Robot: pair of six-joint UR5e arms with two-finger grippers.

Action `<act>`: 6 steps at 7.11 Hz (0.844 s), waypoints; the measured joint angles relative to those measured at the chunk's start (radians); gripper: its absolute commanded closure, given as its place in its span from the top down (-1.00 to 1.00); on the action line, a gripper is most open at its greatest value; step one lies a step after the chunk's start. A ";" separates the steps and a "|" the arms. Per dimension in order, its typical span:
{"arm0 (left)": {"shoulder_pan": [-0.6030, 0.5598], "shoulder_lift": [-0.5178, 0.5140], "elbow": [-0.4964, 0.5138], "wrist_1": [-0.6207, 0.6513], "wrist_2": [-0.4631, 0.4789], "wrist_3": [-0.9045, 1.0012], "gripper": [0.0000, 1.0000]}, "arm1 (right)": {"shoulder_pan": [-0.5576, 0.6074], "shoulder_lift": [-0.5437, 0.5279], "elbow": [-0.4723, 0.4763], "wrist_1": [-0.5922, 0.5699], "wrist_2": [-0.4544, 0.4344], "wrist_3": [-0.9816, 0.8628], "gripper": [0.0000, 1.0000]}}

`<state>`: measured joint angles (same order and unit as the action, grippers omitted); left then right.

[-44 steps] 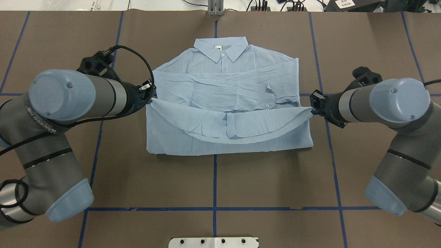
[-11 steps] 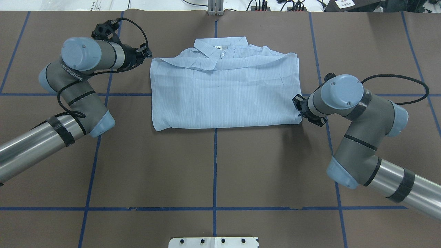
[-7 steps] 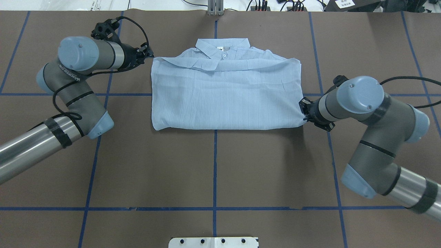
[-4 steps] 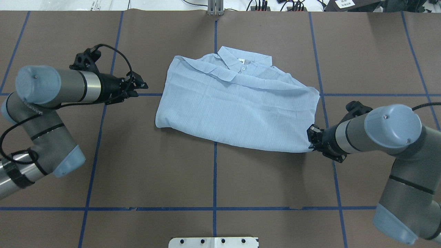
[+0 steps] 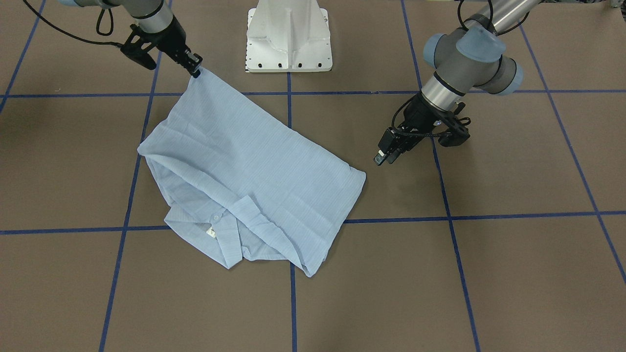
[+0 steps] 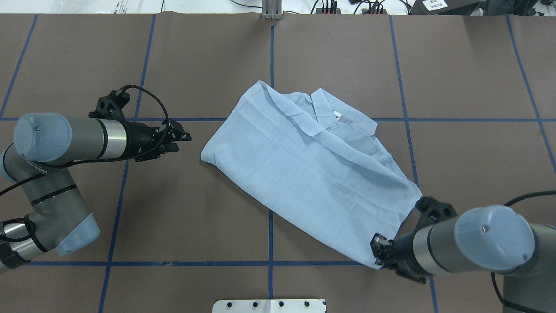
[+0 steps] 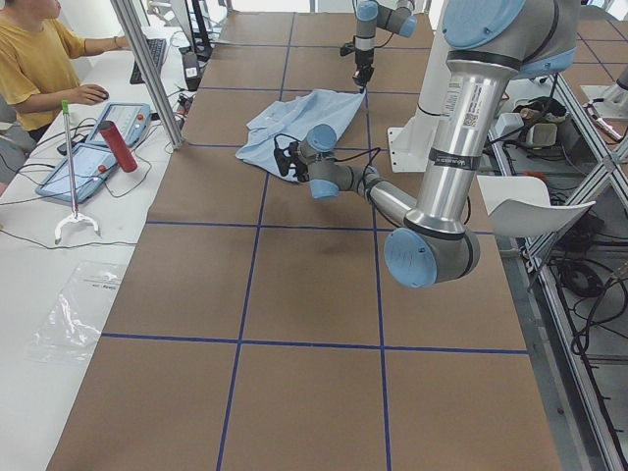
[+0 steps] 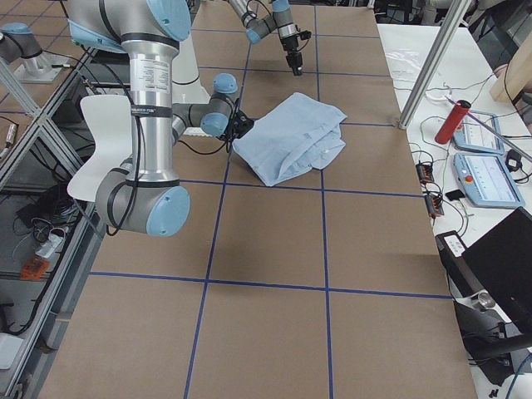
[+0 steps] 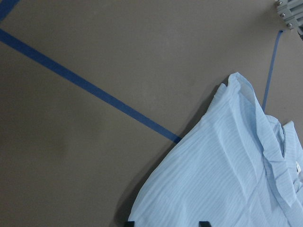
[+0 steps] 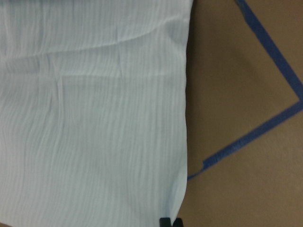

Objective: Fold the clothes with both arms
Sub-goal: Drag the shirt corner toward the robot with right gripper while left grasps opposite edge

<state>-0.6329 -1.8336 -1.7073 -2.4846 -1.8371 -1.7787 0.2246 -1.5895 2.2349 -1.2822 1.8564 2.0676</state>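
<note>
The pale-blue shirt (image 6: 312,169) lies folded and slanted across the table's middle, with its collar (image 6: 323,108) on the far side. My right gripper (image 6: 378,253) is shut on the shirt's near right corner, close to the table's front edge; it also shows in the front-facing view (image 5: 195,68). In the right wrist view the shirt (image 10: 94,109) fills the left part of the frame and the fingertips pinch its edge. My left gripper (image 6: 182,142) is open and empty, just left of the shirt and apart from it. The left wrist view shows the shirt's (image 9: 222,179) left edge ahead of the spread fingers.
The white pedestal base (image 5: 288,44) stands at the table's near edge. Blue tape lines (image 6: 271,226) grid the brown table. A side bench holds a red cylinder (image 7: 116,147) and tablets, with an operator (image 7: 34,64) seated there.
My left gripper opened partway and came down beside the shirt. My right gripper dragged its corner toward the robot, which turned the folded shirt aslant.
</note>
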 measured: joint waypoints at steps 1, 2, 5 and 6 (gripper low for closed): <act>0.019 -0.004 -0.007 0.000 0.000 -0.001 0.99 | -0.082 -0.006 0.016 0.000 -0.002 0.017 -0.02; 0.037 -0.011 -0.021 0.021 0.004 -0.016 1.00 | -0.140 -0.010 0.023 -0.001 -0.005 0.025 0.99; 0.121 -0.116 -0.049 0.297 0.059 -0.087 0.96 | -0.198 -0.009 0.035 -0.002 -0.010 0.031 1.00; 0.157 -0.145 -0.048 0.374 0.079 -0.091 0.85 | -0.161 -0.007 0.044 -0.002 -0.009 0.031 1.00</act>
<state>-0.4763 -1.9784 -1.7555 -2.1105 -1.7578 -1.8696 0.0636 -1.5969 2.2787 -1.2839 1.8477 2.0982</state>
